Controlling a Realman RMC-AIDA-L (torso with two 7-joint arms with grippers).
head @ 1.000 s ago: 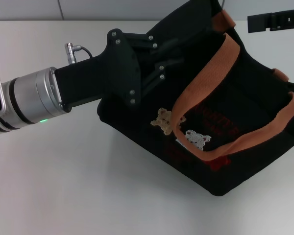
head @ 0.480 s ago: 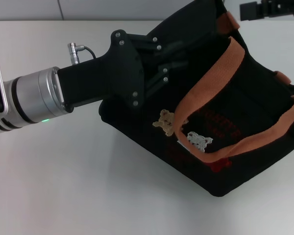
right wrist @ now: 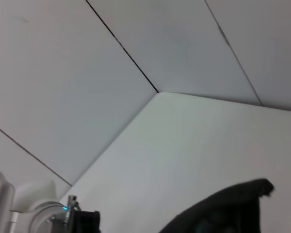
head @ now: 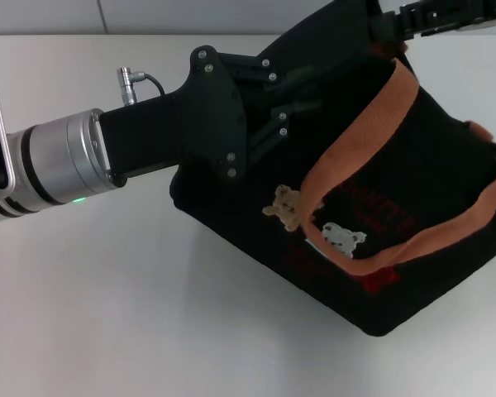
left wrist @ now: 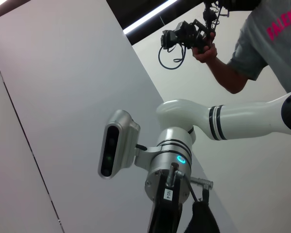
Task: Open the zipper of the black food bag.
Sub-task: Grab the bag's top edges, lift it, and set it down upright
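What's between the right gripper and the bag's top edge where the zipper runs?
Nothing visible. In the head view the right gripper is at the far top corner of the black bag, with no other object between them. The zipper itself can't be made out. The left gripper is gripping the bag's left end.

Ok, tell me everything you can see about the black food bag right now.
The black food bag is a boxy tote of dark fabric held tilted over the white table. One orange-brown webbing handle loops across its side, which carries small embroidered tan and white bears and red lettering. The left gripper grips its upper left end, fingertips lost against the black cloth. The right gripper reaches its top far corner. The zipper itself cannot be made out.
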